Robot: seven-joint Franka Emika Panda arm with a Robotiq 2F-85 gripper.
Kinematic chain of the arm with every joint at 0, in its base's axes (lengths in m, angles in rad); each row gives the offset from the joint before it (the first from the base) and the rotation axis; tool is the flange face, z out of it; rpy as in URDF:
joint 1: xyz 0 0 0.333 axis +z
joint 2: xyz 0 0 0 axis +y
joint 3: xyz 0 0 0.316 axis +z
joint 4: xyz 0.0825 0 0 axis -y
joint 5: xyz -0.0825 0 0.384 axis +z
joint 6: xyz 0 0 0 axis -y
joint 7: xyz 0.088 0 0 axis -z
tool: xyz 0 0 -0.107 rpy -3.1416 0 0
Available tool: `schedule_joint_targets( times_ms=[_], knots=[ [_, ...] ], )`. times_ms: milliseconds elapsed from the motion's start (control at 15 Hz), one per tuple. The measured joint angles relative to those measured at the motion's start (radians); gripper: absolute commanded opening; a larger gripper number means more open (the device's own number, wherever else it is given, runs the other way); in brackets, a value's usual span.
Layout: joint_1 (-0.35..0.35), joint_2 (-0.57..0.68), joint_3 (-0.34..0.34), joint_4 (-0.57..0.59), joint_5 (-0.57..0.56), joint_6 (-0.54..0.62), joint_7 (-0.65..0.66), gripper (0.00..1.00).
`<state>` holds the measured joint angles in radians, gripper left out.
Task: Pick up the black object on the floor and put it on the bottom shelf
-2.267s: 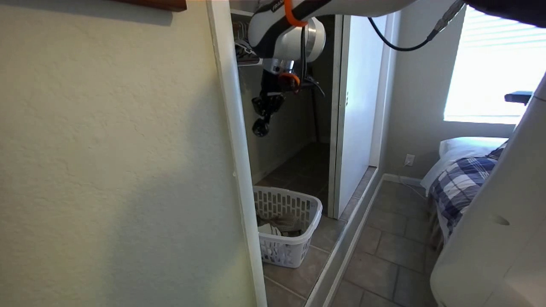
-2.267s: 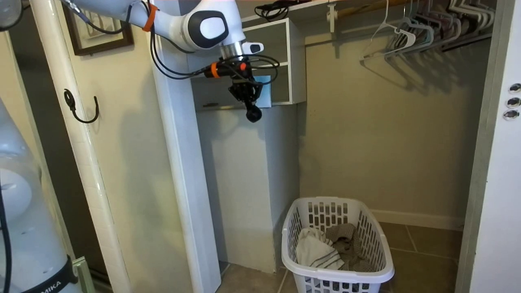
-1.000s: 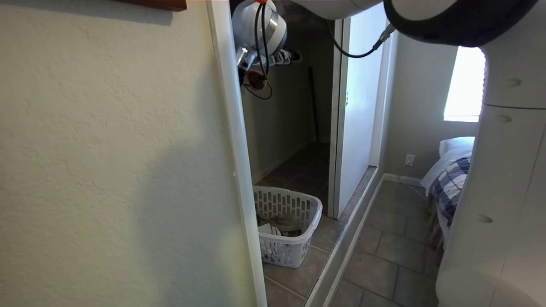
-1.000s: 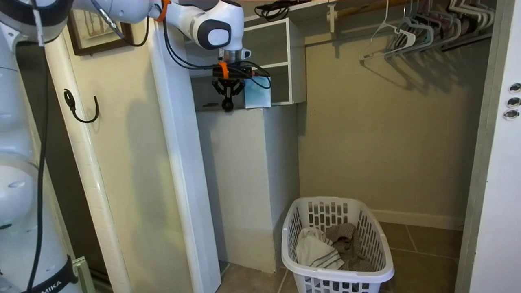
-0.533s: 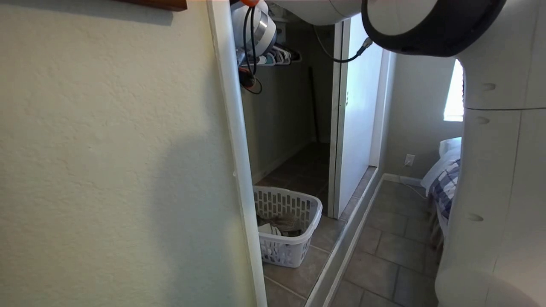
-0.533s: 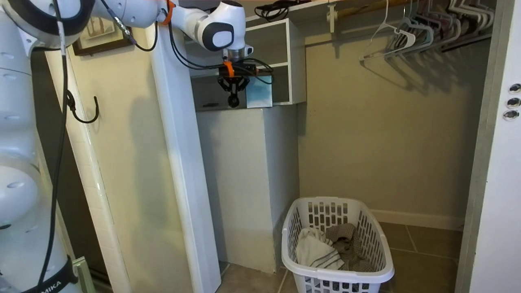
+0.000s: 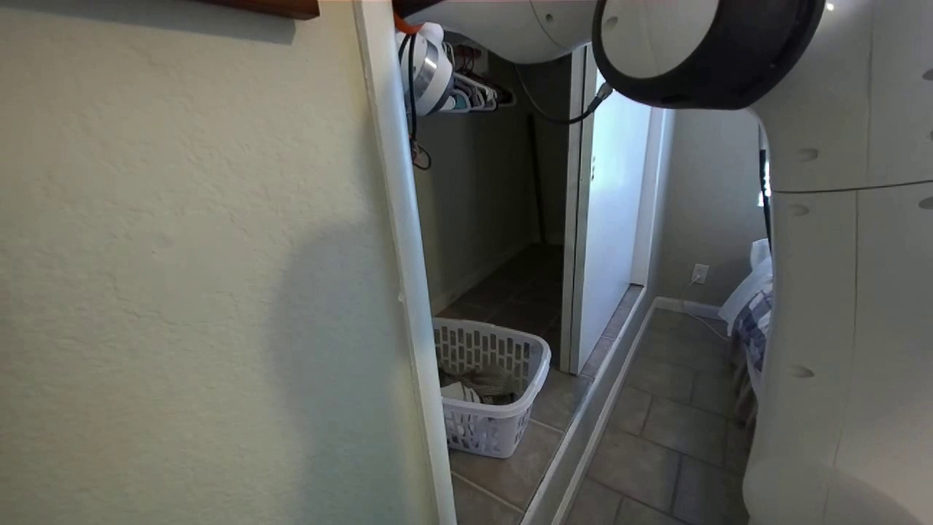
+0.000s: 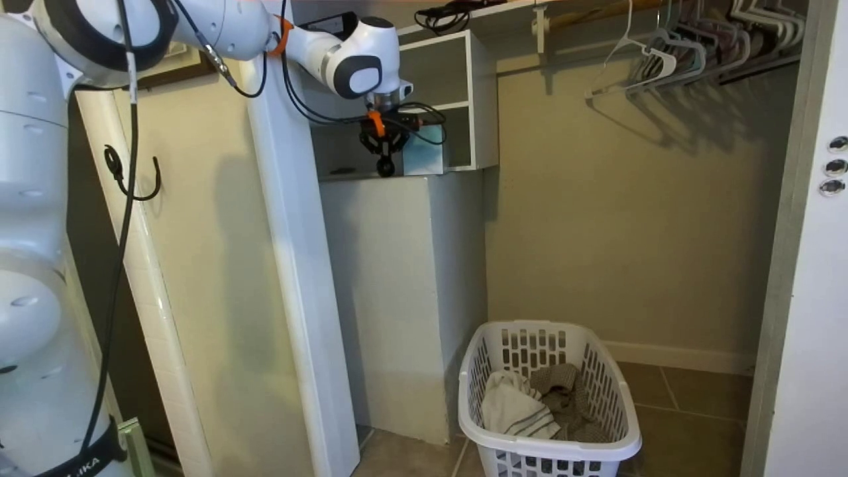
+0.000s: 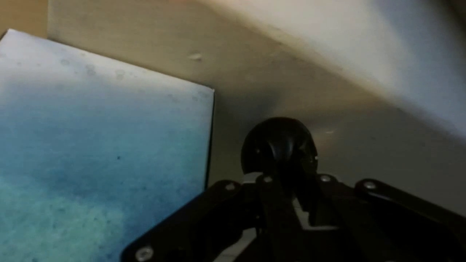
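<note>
Fingers (image 9: 271, 203): drawn in narrow and gripping the black object (image 9: 278, 140), pointing downward; its rounded end shows past their tips.
Black object: held off the floor (image 8: 689, 437), up by the bottom shelf (image 8: 457, 142); in an exterior view its lower end overlaps the shelf's front edge (inside the compartment or only in front of it, I cannot tell).
Blue panel (image 9: 109, 138): upright at the bottom shelf, just beside the black object, a strip of dull surface between them in the wrist view.
Shelf unit (image 8: 482, 99): white-edged, a second compartment above the bottom shelf; black cable (image 8: 454, 9) lies bundled on the ledge (image 8: 503, 8) higher up.
Arm (image 8: 225, 30): white, reaching past the door post (image 8: 305, 291), with an orange strap (image 8: 375, 124) just above the fingers; in an exterior view the post (image 7: 408, 262) hides the fingers.
Basket (image 8: 556, 449): white, slotted, on the floor in both exterior views, a pale striped cloth (image 8: 520, 411) and a brown cloth (image 8: 570, 397) inside.
Hangers (image 8: 669, 61): in a row near a wooden rod (image 8: 589, 13).
Bed (image 7: 754, 321): partly behind the arm, blue-and-white plaid.
</note>
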<state>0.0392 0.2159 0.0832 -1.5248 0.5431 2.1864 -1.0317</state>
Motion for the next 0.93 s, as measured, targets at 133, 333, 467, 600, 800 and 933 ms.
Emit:
schedule_joint_targets(
  times_ms=[133,333,467,600,800,933],
  knots=[
    [-0.001,0.012,0.014,0.008,0.000,0.024,-0.001,0.40],
    [-0.006,0.026,0.029,0.024,0.000,0.021,-0.006,0.54],
    [-0.013,0.031,0.034,0.039,0.000,-0.013,-0.007,0.68],
    [-0.025,0.035,0.035,0.063,0.000,-0.093,-0.005,0.82],
    [-0.051,0.036,0.033,0.110,-0.002,-0.251,0.007,0.99],
    [-0.063,0.036,0.021,0.151,-0.031,-0.350,0.033,1.00]
  ],
)
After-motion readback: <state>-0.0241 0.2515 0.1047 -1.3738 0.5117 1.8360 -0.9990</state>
